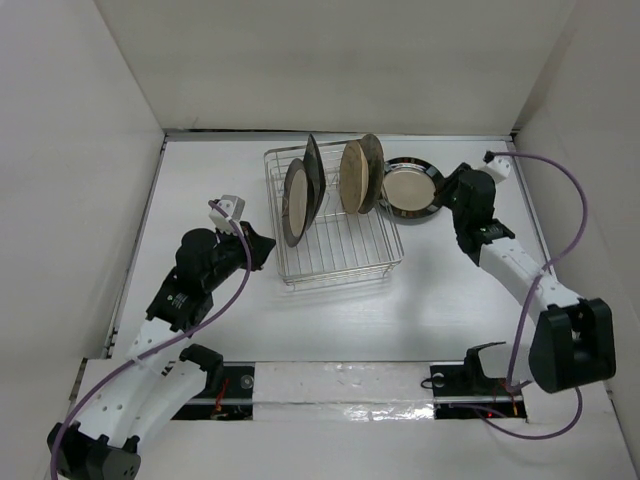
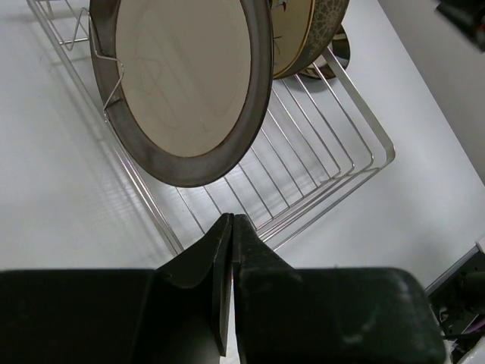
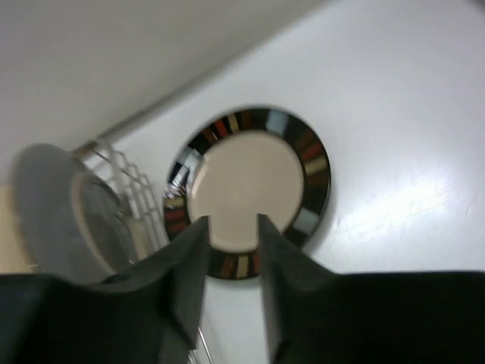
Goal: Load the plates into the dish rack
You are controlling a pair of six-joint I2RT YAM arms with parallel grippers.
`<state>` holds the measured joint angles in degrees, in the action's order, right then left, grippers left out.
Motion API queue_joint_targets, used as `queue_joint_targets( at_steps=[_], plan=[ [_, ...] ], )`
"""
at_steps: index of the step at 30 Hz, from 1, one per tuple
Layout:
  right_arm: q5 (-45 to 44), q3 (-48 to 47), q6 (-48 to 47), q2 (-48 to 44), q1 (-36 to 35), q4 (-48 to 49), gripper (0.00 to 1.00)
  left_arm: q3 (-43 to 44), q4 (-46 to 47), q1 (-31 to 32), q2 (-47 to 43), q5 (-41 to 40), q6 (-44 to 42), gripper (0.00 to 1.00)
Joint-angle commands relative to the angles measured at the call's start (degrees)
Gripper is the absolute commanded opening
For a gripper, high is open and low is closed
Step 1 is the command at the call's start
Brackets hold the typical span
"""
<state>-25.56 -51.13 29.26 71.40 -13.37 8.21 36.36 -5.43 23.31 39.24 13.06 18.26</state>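
1. Dish rack (image 1: 335,262): four plates stand on edge (dark-rimmed cream plate (image 2: 189,83), black plate (image 1: 313,160), cream plate (image 1: 351,178), brown speckled plate (image 1: 372,165)).
2. Fifth plate (image 3: 246,189): lies flat on the table (image 1: 420,290), touching or just beside the rack's right side; not yet loaded.
3. Right gripper (image 3: 231,227): fingers apart, above that plate.
4. Left gripper (image 2: 231,250): fingers together, empty, near the rack's left front.
5. Likely obstacle: the speckled plate crowds the remaining slot.

You can pass freely at 6 o'clock of the dish rack (image 1: 350,250), whose near wires stand bare. Upright plates (image 1: 297,200) block its 10 and 1 o'clock parts (two each); a flat plate (image 1: 410,188) lies at 2 o'clock.
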Motion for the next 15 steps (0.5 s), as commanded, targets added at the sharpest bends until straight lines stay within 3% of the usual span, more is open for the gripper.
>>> queue_joint_targets(
  at_steps=[1,3,6,13,15],
  plan=[
    [9.63,3.75,8.08,3.3,4.48,5.67,0.44,1.52,2.09,-0.19,-0.66,-0.22,-0.33,0.0],
    [15.78,5.95,10.72,6.47,7.98,8.48,0.59,1.7,2.0,-0.81,-0.49,-0.4,-0.24,0.0],
    [17.21,7.97,12.84,10.42,10.72,11.64,0.69,1.79,1.74,-0.81,-0.57,-0.49,-0.33,0.0],
    [25.12,9.39,20.03,20.08,14.59,19.29,0.69,1.88,1.65,-2.04,-0.22,-0.49,-0.33,0.23],
    [30.9,8.6,21.63,23.25,15.12,22.62,0.67,1.96,1.74,-2.04,-0.66,-1.28,-0.33,0.26]
  ],
)
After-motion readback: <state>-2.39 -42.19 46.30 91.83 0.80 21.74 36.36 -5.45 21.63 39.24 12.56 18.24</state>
